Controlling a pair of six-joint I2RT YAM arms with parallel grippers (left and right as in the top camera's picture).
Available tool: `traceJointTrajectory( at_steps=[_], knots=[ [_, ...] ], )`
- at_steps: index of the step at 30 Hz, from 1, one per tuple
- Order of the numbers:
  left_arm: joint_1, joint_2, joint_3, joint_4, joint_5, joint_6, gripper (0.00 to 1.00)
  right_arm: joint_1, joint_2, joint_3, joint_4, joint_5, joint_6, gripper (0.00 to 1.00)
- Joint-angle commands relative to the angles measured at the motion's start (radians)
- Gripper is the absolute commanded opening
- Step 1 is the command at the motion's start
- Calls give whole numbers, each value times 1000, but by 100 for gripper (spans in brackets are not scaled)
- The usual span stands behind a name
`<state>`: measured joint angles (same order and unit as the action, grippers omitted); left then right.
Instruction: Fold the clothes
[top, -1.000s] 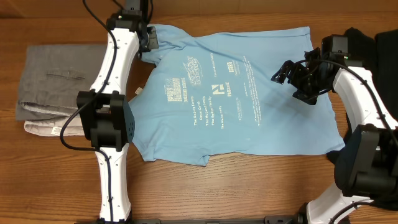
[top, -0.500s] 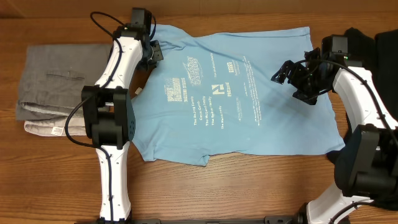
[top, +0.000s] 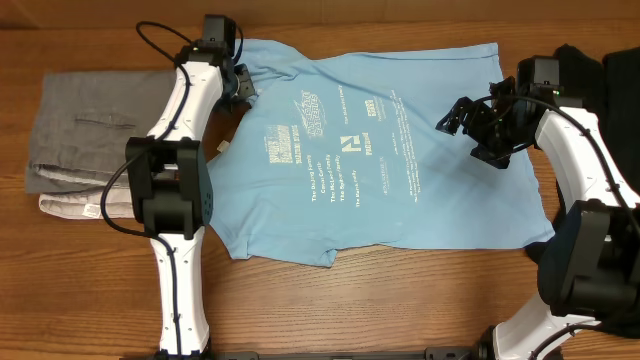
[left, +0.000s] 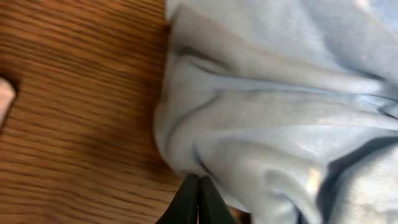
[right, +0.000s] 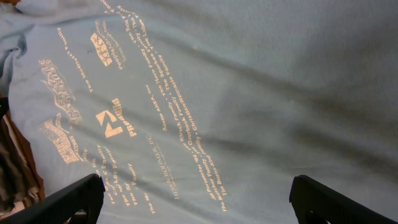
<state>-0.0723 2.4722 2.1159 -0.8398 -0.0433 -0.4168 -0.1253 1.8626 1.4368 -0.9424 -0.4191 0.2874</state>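
The light blue short-sleeved T-shirt (top: 400, 190) lies spread flat, white logos up, across the middle of the brown wooden table (top: 380, 310). The left gripper (top: 238, 85) is shut and empty beside bunched cloth at the shirt's far left corner. The right gripper (top: 472, 122) hovers wide open above the shirt's right part. For a clean fold, the left gripper should probably pinch that corner and the right gripper the far right edge, then both should lift evenly.

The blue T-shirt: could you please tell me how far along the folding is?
Done: the T-shirt lies spread flat, logos up, no fold made. In hand: left gripper jaws shut, empty, beside its bunched edge; right gripper open above it. Left: every fold.
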Motion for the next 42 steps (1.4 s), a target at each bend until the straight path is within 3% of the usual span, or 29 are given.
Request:
traceJointTrajectory(
  at_steps=[1, 7, 14, 28, 38, 42],
  knots=[
    [11, 19, -12, 10, -19, -7, 4, -4, 0, 17, 5, -9, 0, 100],
    [17, 26, -15, 42, -12, -12, 4, -4, 0, 17, 5, -9, 0, 100],
    [52, 26, -6, 40, 153, -30, 4, -4, 0, 17, 5, -9, 0, 100],
    [62, 26, -33, 64, 127, -45, 4, -4, 0, 17, 5, -9, 0, 100],
    [133, 26, -26, 90, 367, -82, 4, -4, 0, 17, 5, -9, 0, 100],
    [153, 26, -26, 77, 387, -85, 4, -4, 0, 17, 5, -9, 0, 100]
  ],
)
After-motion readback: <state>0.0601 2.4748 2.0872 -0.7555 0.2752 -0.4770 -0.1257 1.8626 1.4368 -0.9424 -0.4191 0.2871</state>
